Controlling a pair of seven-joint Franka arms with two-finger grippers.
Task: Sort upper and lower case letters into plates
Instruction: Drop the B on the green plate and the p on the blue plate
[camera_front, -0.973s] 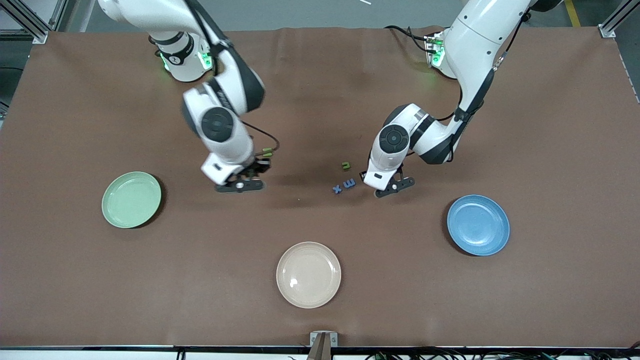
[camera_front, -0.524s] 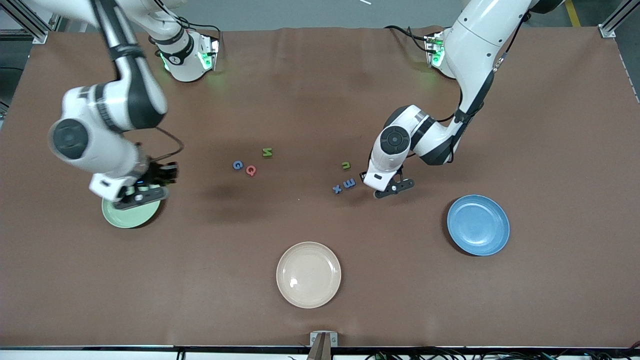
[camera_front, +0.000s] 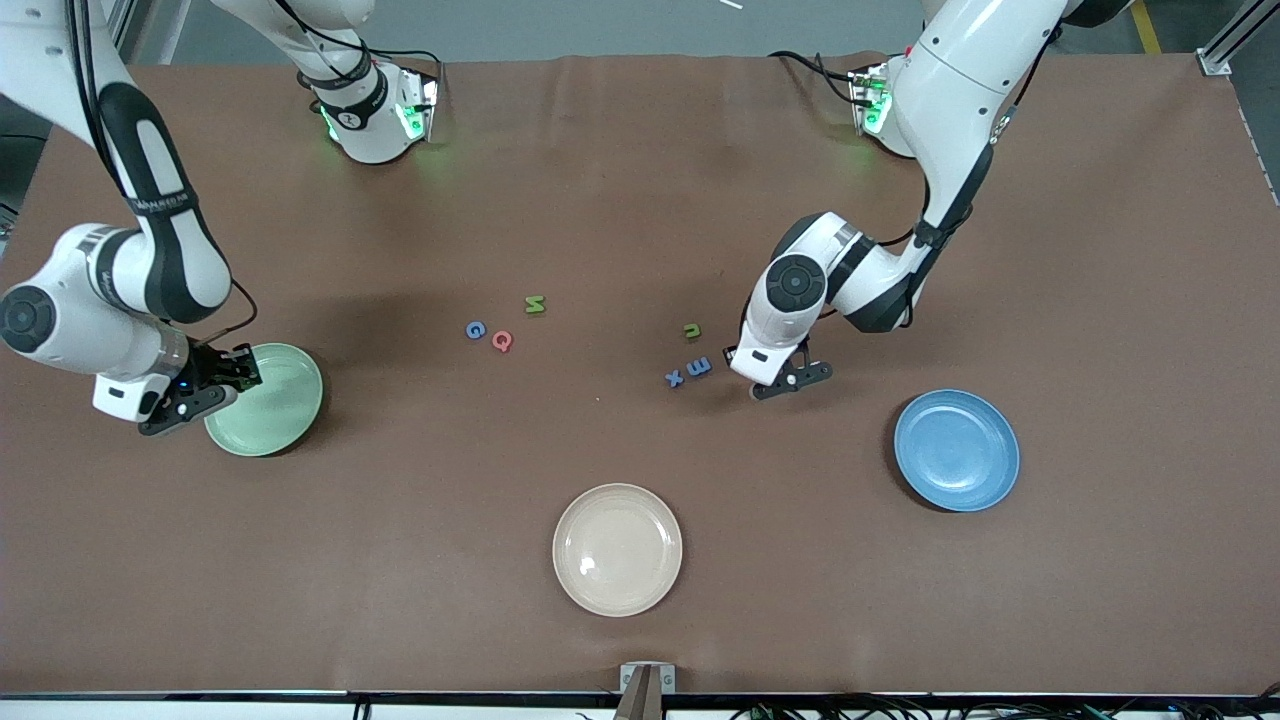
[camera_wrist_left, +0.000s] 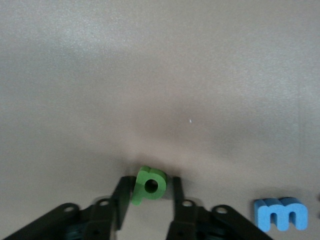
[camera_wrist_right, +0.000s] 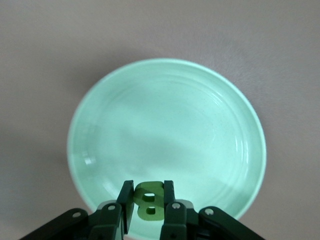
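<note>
A green foam "B" (camera_wrist_right: 149, 200) was gripped between the fingers of the right gripper (camera_front: 195, 392) over the rim of the smooth, round light green plate (camera_front: 275, 405). A green "p" (camera_wrist_left: 149, 184) was flanked by the left gripper (camera_front: 785, 378), touching one finger; whether it was clamped could not be told. A blue "m" (camera_wrist_left: 280, 215) lay beside it. The blue plate (camera_front: 957, 451) sat nearer the front camera, toward the left arm's end.

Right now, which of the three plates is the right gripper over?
The green plate, at the right arm's end of the table. The right gripper holds a green letter over its edge; the blue and beige plates have nothing above them.
</note>
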